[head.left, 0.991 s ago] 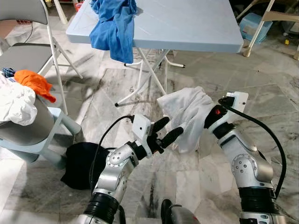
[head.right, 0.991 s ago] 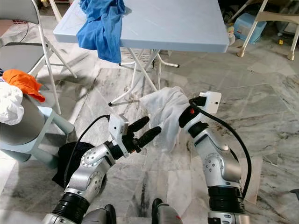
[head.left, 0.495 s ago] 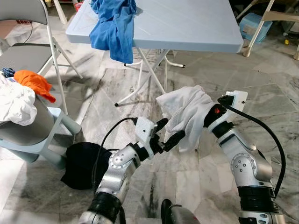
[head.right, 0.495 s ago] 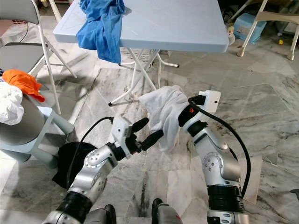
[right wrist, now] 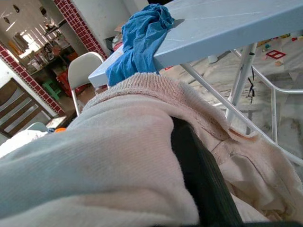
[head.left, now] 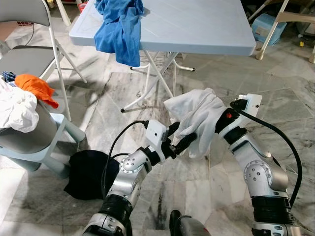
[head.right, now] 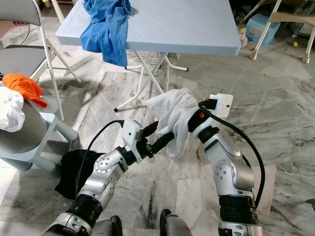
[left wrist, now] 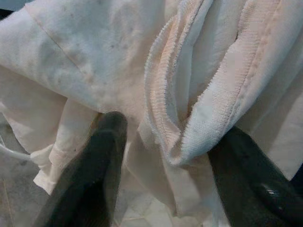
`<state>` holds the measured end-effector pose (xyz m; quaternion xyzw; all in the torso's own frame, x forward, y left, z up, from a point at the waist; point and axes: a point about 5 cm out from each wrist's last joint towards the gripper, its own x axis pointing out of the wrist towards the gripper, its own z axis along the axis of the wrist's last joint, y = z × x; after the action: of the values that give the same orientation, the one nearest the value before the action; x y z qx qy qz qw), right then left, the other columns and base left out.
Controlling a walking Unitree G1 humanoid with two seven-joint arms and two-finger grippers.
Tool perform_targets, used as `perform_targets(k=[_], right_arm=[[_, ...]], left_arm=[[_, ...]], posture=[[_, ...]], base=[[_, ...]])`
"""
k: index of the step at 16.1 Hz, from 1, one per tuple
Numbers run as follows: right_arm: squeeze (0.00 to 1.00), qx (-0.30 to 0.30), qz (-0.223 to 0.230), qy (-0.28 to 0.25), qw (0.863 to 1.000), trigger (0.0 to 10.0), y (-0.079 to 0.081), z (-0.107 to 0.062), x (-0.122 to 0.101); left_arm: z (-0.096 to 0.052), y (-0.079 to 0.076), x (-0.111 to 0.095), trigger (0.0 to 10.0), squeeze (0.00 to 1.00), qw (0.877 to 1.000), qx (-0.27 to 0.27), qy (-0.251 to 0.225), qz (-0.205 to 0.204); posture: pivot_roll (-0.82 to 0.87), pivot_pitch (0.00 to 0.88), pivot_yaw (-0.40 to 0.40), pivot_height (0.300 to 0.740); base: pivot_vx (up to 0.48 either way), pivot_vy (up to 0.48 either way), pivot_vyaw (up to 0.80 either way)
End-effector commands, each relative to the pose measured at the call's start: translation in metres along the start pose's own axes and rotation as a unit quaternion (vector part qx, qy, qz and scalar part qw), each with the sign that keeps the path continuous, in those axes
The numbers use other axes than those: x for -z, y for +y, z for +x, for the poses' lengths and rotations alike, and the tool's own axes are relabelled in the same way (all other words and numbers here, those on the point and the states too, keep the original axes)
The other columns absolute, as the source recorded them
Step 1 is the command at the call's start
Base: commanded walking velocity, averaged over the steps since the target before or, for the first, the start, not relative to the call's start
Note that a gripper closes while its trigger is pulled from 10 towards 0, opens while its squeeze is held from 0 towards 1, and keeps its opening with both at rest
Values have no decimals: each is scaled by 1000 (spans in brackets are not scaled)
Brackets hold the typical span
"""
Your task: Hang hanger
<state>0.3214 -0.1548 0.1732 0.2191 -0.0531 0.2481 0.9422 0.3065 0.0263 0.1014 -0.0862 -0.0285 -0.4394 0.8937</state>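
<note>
A crumpled white garment [head.left: 199, 118] hangs draped in folds above the marble floor [head.left: 290, 108].

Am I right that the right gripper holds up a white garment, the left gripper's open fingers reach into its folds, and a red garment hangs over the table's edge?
Not quite: the garment over the table's edge is blue, as the left eye view shows. The rest stands: the right gripper holds up the white garment, and the left gripper's open fingers reach into its folds.
</note>
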Motion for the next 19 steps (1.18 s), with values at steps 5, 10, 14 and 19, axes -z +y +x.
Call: perform_targets(k=[5,10,14,19], right_arm=[[0,-5,-3,0,1000,0,3,-1,1],[0,-3,-1,4,1000,0,4,-1,4],[0,4,-1,6,1000,0,1,-3,6],[0,10,-1,8,1000,0,-1,-3,9]], left_arm=[[5,0,-7,0,0,999,-13,-30,3],[8,2,-12,0,0,999,-19,-44,8],[9,3,-20,0,0,997,-27,-60,28],[10,9,-34,0,0,994,-49,-84,56]], posture=[[-68,207,0,740],[-68,211,3,740],[-68,212,5,740],[-63,209,6,740]], base=[[0,0,0],[0,0,0],[0,0,0],[0,0,0]])
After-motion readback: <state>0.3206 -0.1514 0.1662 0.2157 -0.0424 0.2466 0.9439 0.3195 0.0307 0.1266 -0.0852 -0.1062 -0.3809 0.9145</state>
